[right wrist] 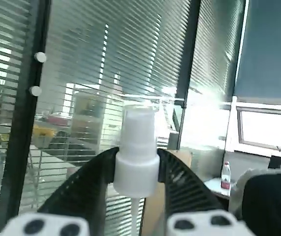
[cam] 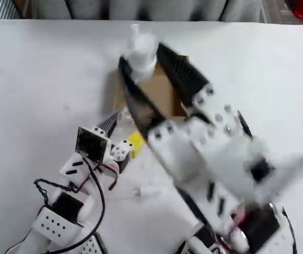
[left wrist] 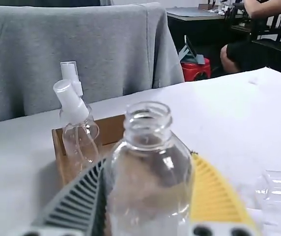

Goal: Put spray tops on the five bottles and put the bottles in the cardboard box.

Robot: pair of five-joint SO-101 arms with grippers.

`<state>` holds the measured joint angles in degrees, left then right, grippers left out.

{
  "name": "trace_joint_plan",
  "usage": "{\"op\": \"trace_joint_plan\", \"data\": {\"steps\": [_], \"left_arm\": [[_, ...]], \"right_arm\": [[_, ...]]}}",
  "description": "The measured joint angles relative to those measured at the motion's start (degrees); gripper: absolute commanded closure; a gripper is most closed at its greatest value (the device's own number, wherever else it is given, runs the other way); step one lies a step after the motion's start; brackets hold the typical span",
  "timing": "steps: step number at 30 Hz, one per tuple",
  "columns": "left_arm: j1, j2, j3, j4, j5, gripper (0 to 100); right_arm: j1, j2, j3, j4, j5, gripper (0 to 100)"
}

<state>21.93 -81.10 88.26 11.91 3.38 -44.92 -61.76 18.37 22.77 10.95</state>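
Note:
My left gripper [left wrist: 148,169] is shut on a clear bottle [left wrist: 148,162] with an open neck, held upright between a grey and a yellow finger. Behind it stands the cardboard box [left wrist: 110,129], with two capped bottles [left wrist: 79,132] inside. In the high view the left gripper [cam: 124,131] sits just in front of the box [cam: 162,92]. My right gripper [cam: 141,55] hangs above the box's far end, its black fingers shut on a white spray top [cam: 141,50]. The right wrist view shows that spray top [right wrist: 136,147] clamped in the right gripper [right wrist: 136,157], nozzle pointing away from the camera.
A clear uncapped bottle [left wrist: 278,189] lies on its side on the white table beside the left gripper, and shows faintly in the high view [cam: 146,191]. A grey cloth [left wrist: 71,54] hangs behind the table's far edge.

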Motion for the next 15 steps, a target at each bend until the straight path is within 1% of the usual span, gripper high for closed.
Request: {"op": "trace_joint_plan", "data": {"steps": [2, 4, 7, 15], "left_arm": [[0.0, 0.0, 0.0, 0.0, 0.0, 98], [0.0, 0.0, 0.0, 0.0, 0.0, 98], [0.0, 0.0, 0.0, 0.0, 0.0, 98], [-0.3, 0.0, 0.2, 0.0, 0.0, 98]], "right_arm": [[-2.9, -2.3, 1.1, 0.0, 0.9, 98.3], [-4.2, -2.7, 2.6, 0.0, 1.1, 98.3], [-4.4, -1.5, 4.9, 0.0, 1.2, 98.3], [-4.5, -1.5, 5.4, 0.0, 1.2, 98.3]]}}
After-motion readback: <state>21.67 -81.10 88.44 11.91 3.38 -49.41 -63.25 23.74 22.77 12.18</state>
